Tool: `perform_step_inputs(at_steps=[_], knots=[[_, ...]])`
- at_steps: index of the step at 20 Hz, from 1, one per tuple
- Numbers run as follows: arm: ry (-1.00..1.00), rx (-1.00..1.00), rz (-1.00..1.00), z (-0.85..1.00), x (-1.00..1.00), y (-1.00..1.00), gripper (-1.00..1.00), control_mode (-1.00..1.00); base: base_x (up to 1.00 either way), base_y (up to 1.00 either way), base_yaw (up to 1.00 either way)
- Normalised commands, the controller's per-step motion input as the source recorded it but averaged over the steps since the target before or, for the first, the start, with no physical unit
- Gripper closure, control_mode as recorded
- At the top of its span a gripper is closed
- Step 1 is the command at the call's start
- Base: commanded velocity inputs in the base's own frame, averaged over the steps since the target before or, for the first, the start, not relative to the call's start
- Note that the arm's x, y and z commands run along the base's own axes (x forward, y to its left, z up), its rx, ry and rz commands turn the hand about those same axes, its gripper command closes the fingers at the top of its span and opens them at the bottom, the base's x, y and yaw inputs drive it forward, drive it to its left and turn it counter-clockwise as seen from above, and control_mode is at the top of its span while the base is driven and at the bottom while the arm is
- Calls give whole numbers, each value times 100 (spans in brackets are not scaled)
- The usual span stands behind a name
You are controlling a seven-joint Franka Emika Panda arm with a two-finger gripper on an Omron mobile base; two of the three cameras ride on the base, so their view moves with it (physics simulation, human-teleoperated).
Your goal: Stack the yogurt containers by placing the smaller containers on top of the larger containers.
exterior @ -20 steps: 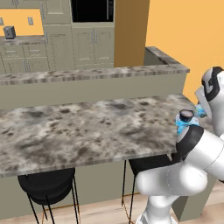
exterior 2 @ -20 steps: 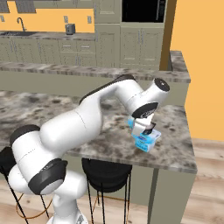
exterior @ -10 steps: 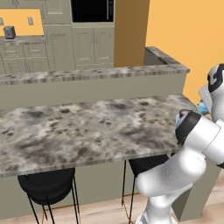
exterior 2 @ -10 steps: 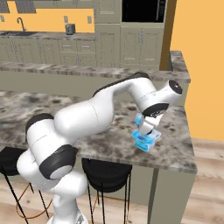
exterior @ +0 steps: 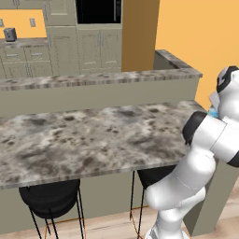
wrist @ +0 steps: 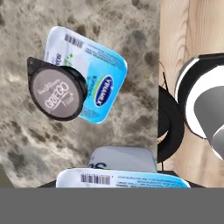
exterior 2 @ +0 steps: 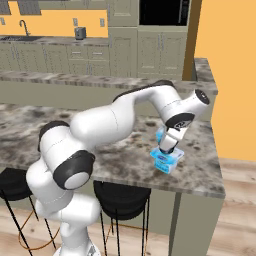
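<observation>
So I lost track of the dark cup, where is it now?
In the hand view the dark cup sits upper left on a light-blue tub lying on the marble counter.

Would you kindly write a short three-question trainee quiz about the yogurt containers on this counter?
1. True or false: the dark round cup sits on the light-blue tub.
2. What does the hand grip? A) a stool B) a light-blue container C) nothing
3. Fill in: the tub lies on the counter near its ____ end, seen from the right base view.

Key: 1 true; 2 B; 3 right
</observation>
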Motion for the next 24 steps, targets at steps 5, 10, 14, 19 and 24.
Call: perform_step_inputs(at_steps=[5,10,14,19,24], knots=[[0,3,-2,-18,4,-3,100,-100,0,0,0],[1,2,-3,-12,6,-2,100,-100,0,0,0],[1,1,-2,-12,22,0,100,-100,0,0,0],[2,1,-2,-7,20,0,100,-100,0,0,0],[1,1,-2,-5,15,-3,100,-100,0,0,0]])
